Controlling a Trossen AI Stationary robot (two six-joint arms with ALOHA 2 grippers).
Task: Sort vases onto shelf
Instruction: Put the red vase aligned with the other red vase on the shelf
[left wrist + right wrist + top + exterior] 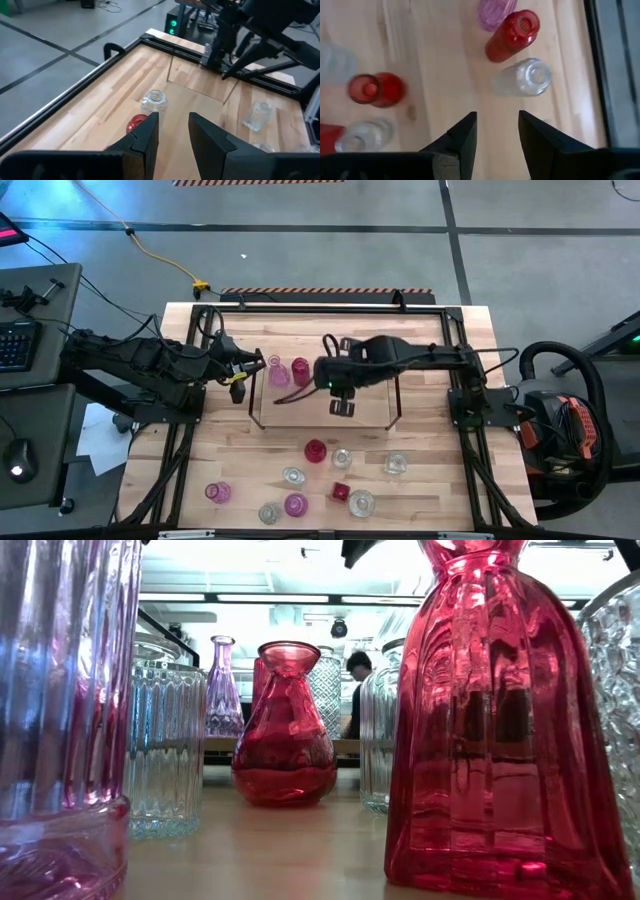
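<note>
We see the worktop bearing the shelf at its middle. The right claw hangs above the shelf's front edge, fingers parted and empty; the left claw sits by the shelf's left end, likewise parted and empty. One pink, one red and one clear vase stand on the shelf. The other vases, red, pink and clear, stand scattered on the worktop nearer the front.

Dark cabled arms, black claws
</note>
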